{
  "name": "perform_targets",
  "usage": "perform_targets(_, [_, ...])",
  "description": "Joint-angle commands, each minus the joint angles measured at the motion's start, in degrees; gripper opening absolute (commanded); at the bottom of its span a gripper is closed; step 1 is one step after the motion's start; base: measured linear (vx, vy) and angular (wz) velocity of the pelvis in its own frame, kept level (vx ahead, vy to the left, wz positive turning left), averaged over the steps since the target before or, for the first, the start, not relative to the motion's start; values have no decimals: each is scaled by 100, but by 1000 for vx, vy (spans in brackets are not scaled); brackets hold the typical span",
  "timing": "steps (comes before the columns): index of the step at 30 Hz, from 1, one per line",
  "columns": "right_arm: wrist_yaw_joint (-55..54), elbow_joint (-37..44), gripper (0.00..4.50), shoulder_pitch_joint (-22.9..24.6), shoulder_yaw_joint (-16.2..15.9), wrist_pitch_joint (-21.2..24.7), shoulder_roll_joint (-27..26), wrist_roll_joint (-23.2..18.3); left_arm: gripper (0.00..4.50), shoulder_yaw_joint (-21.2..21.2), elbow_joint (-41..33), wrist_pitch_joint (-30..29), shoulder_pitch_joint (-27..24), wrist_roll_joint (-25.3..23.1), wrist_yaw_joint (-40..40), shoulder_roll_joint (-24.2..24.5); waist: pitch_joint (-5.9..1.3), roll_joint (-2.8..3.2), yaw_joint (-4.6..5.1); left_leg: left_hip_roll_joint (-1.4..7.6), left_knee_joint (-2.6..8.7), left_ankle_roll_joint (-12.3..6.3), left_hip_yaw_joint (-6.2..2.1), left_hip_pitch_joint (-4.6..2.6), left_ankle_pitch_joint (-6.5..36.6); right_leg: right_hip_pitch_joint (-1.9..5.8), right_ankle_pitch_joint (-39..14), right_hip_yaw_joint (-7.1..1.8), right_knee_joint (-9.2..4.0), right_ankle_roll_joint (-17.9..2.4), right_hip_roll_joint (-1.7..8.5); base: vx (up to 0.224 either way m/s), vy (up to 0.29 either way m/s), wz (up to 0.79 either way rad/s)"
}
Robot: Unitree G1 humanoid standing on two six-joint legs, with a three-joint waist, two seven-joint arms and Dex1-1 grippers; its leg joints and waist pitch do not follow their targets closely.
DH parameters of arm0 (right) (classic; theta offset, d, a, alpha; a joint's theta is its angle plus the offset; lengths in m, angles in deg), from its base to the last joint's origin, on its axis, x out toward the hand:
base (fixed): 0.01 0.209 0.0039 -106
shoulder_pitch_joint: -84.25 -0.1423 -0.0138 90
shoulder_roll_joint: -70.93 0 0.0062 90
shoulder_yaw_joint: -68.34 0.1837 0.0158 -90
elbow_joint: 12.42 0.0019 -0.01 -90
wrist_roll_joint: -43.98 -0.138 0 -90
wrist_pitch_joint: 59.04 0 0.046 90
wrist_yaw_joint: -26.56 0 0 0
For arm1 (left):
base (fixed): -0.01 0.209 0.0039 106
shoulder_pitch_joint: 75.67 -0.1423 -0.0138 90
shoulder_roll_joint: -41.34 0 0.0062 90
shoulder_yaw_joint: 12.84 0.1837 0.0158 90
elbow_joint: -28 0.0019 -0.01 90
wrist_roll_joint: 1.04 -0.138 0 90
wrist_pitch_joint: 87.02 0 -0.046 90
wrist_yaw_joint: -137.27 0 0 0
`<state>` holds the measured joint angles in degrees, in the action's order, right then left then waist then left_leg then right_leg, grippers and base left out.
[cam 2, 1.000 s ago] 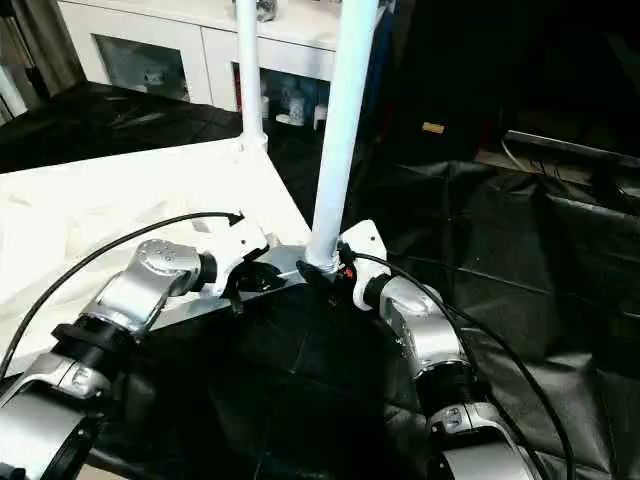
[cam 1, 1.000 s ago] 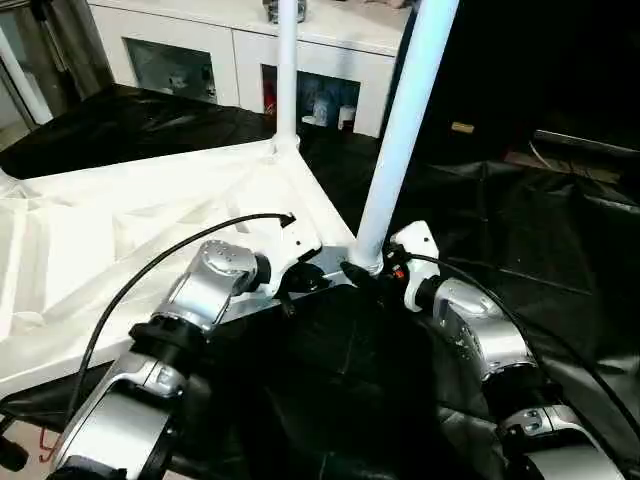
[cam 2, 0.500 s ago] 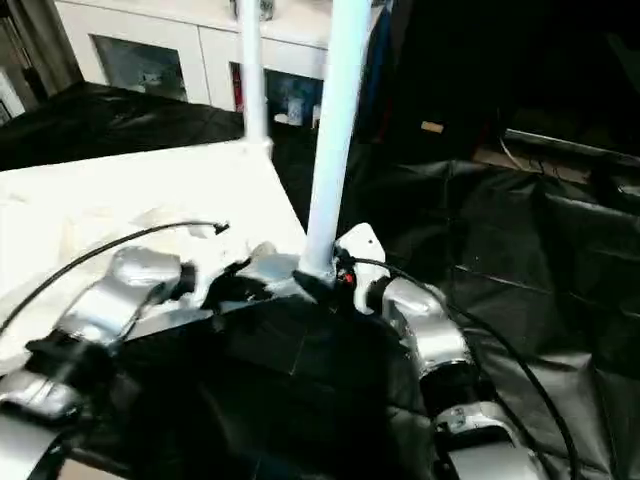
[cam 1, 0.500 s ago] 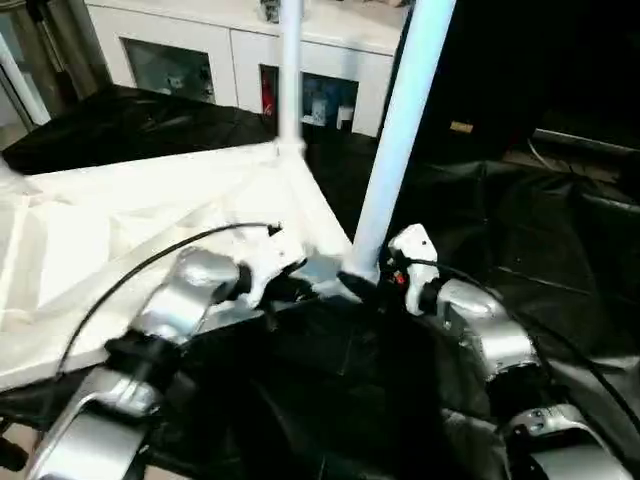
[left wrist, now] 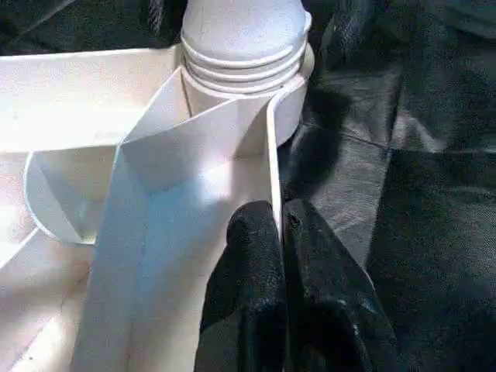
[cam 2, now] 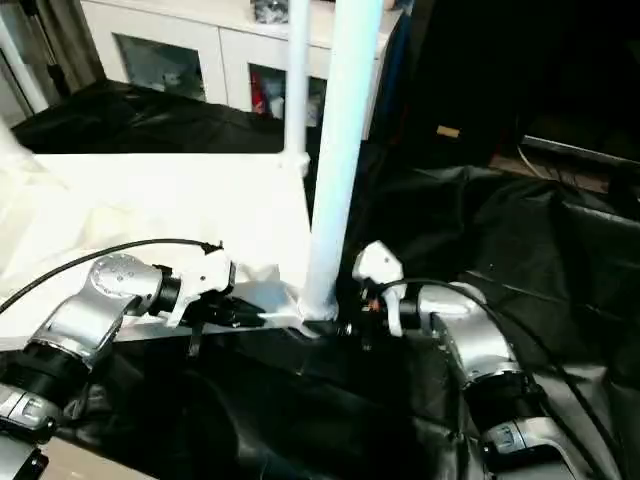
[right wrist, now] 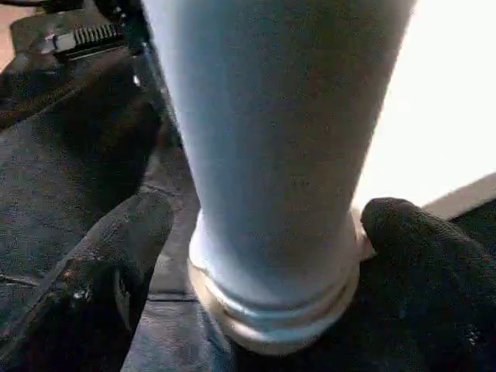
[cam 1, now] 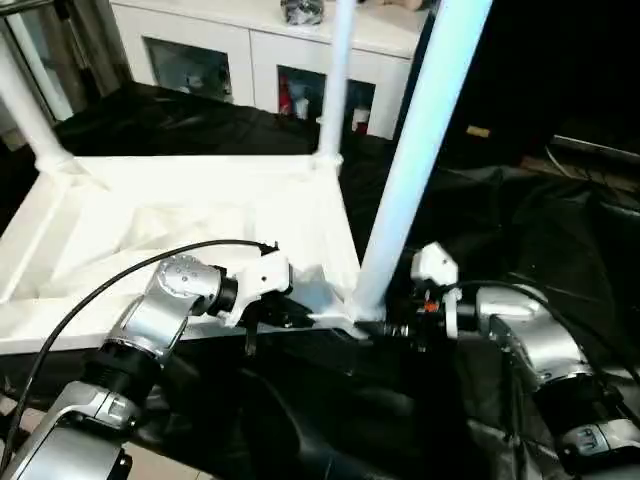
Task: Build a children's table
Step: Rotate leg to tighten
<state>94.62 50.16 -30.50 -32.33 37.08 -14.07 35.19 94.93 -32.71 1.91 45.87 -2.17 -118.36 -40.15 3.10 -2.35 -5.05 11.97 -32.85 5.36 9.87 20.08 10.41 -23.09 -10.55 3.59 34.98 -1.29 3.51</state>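
The children's table lies upside down, its white ribbed top [cam 1: 200, 210] on a black sheet. Three white tube legs stand up from its corner sockets: the near one [cam 1: 420, 160], a far one [cam 1: 338, 80] and one at the far left [cam 1: 25, 110]. My left gripper [cam 1: 290, 318] is shut on the top's thin rim wall [left wrist: 273, 155] just beside the near corner socket [left wrist: 240, 62], one finger [left wrist: 248, 271] on each side. My right gripper [cam 1: 392, 328] is open at the foot of the near leg [right wrist: 279, 155], its fingers [right wrist: 116, 256] flanking the leg with gaps.
A white cabinet with glass doors [cam 1: 250, 60] stands behind the table. The crumpled black sheet [cam 1: 530, 230] covers the floor to the right. A black cable [cam 1: 110, 285] loops from my left forearm over the table's edge. Dark furniture [cam 1: 560, 70] stands at the back right.
The table has turned, bringing the far-left leg into view. My right gripper's fingers have spread a little wider around the near leg. My left gripper stays on the rim.
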Motion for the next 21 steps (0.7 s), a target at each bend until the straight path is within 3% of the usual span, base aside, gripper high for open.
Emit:
perform_targets(1, [37, 23, 447, -69, -14, -2, 17, 44, 0, 155, 127, 95, -22, 67, -188, -55, -349, -6, 2, 156, 348, -266, 12, -26, 1052, 276, -1286, -278, -424, -1121, 425, 0, 0, 0])
perform_targets(15, [64, 34, 333, -91, -107, 74, -21, -6, 0, 148, 327, 270, 27, 53, -219, -75, -356, -17, -6, 146, 338, -245, 9, -16, 1019, 293, -1294, -274, -415, -1080, 427, 0, 0, 0])
perform_targets(21, [-17, 75, 279, -3, -84, 147, -85, -67, 0, 65, 456, 207, 87, -18, 128, -157, -351, -6, -5, 145, 339, -230, 11, -24, 1067, 292, -1354, -272, -427, -1082, 427, 0, 0, 0])
